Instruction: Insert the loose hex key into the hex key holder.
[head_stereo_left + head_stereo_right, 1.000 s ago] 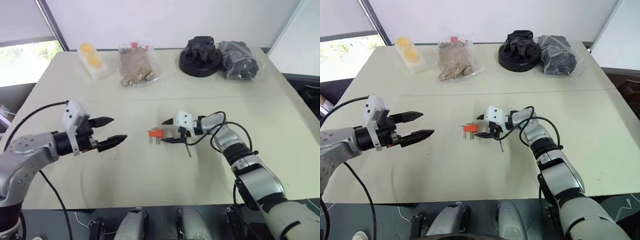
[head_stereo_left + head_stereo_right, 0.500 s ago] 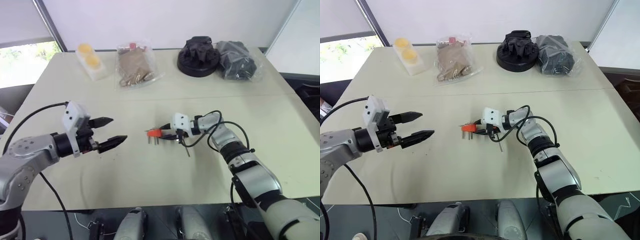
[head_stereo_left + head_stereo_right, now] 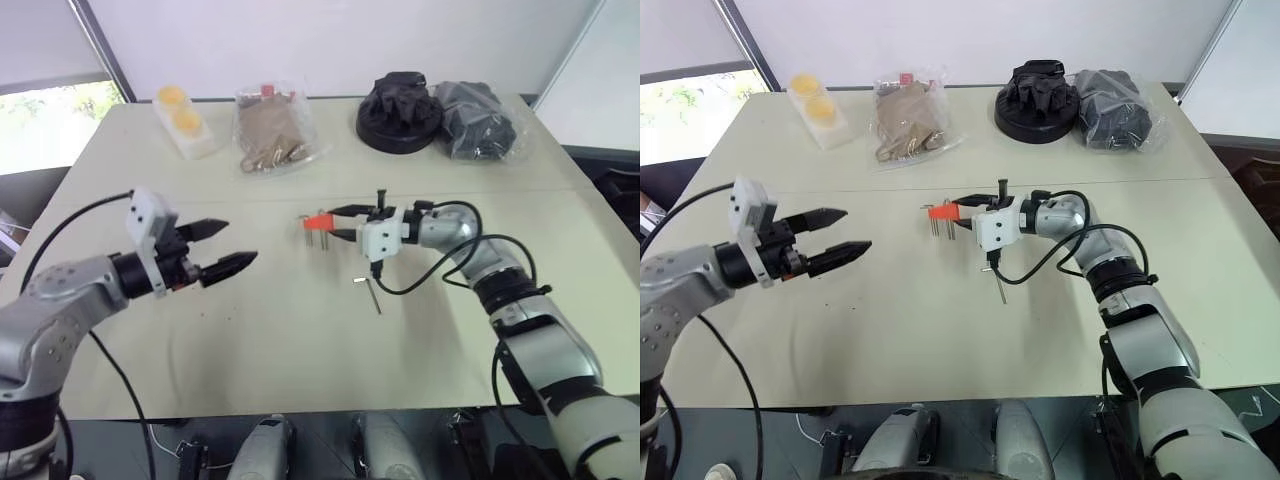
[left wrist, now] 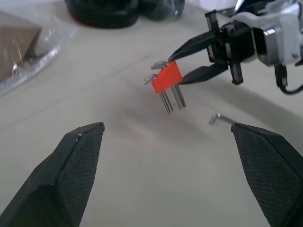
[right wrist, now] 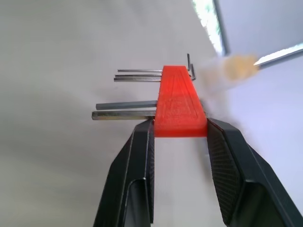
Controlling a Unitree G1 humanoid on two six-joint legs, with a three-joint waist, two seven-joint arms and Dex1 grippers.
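Nearest the robot, one loose hex key [image 3: 371, 294] lies flat on the tabletop [image 3: 300, 340], its long axis running roughly toward and away from the robot, the short bent end at the far tip. It sits just below and slightly to the robot's side of the right gripper [image 3: 338, 222], and well apart from the left gripper [image 3: 222, 248], so the right arm is much the nearer. That arm is occupied: its fingers are clamped on the hex key holder [image 3: 316, 221], a single red block held clear of the tabletop, pinched across its wide end in the right wrist view. Five keys can be counted in it there, their shanks hanging down toward the tabletop in the head views.

The left gripper hovers above the tabletop with its two fingers spread wide and nothing between them, pointing across toward the holder. In my judgement the free left gripper must take over the holder so the right can fetch the key, which lies to the left gripper's right, beyond the holder's shadow.

Farther back stand four things: a pack with two yellow rounds [image 3: 183, 120], a clear bag of brown goods [image 3: 272, 128], a black bundle [image 3: 401, 110] and a dark bagged bundle [image 3: 483, 120]
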